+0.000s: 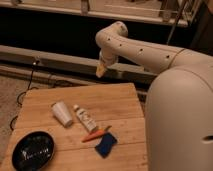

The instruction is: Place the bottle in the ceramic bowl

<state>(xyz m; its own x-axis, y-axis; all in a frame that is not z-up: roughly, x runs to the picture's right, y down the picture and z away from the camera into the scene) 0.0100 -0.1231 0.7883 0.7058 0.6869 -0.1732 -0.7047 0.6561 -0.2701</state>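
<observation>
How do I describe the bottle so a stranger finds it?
On the wooden table, with the gripper above its far edge, the bottle lies between a white cup and an orange carrot-like object. It alone is slim and labelled.

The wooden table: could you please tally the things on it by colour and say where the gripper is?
White: 2 (cup, bottle)
Orange: 1 (carrot-like stick)
Blue: 1 (sponge)
Black: 1 (bowl)
Total: 5
The gripper hangs above the table's far edge, touching none of them.
</observation>
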